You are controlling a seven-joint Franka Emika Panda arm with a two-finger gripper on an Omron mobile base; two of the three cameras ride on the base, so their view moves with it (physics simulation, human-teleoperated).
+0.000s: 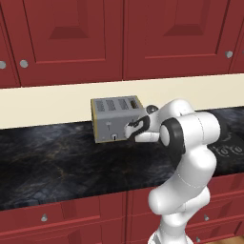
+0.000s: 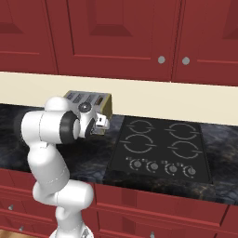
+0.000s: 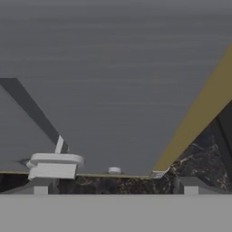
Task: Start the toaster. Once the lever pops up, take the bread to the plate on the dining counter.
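Observation:
The silver-grey toaster (image 1: 114,116) with brassy edges stands at the back of the black worktop (image 1: 57,162), against the cream wall. My gripper (image 1: 134,128) is pressed close to the toaster's front right side, jaws open. In the hand view the toaster's grey front (image 3: 113,90) is very near, and the pale lever (image 3: 54,165) sits just above my left fingertip (image 3: 41,188). The gripper (image 3: 115,188) holds nothing. In the right base view the gripper (image 2: 100,122) covers the toaster (image 2: 88,99) front. The bread is hidden; the plate and dining counter are out of view.
A black four-ring cooktop (image 2: 160,146) with a row of knobs lies right of the toaster. Red wall cabinets (image 1: 119,33) hang overhead, and red drawers (image 1: 71,219) run below the worktop. Bare worktop stretches left of the toaster.

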